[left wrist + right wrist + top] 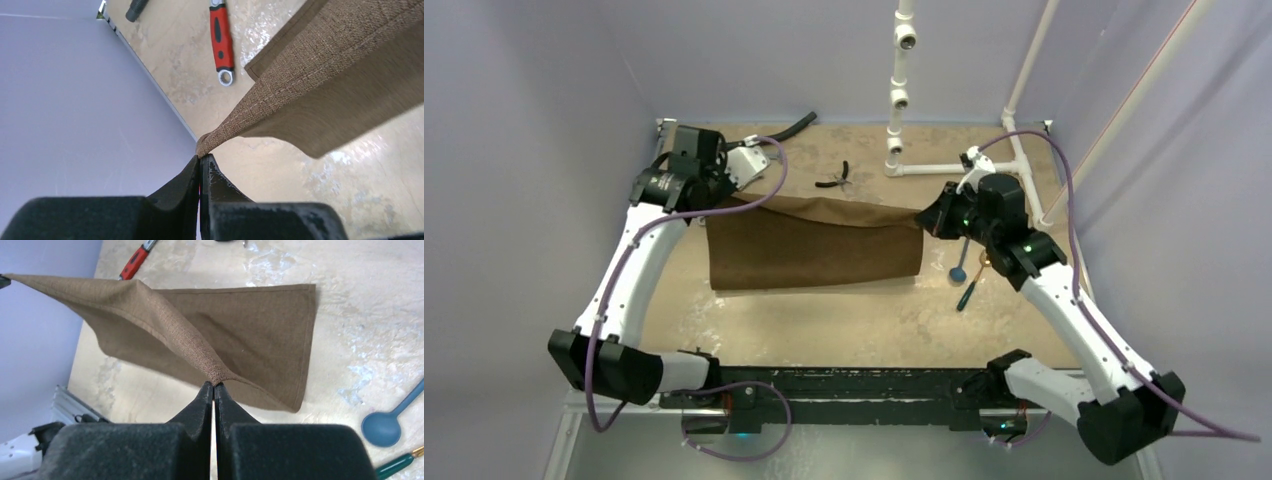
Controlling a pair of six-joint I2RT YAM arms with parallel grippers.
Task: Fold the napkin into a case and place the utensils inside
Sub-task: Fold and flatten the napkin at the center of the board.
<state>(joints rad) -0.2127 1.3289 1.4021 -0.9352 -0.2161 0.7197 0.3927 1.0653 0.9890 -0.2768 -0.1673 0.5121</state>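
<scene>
The napkin [814, 250] spans the desk [844, 320], near edge lifted taut, far part lying flat. A sliver of corner sits pinched in the left tool [201, 160] and the right tool [214, 386]. An uneven pull may slip one free, or sweep the spoon [382, 427].

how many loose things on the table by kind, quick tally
napkin: 1
cutlery: 2 in view, blue spoon and green-handled piece
hand tools: 2, red wrench and black pliers
black hose: 1
total: 6
</scene>
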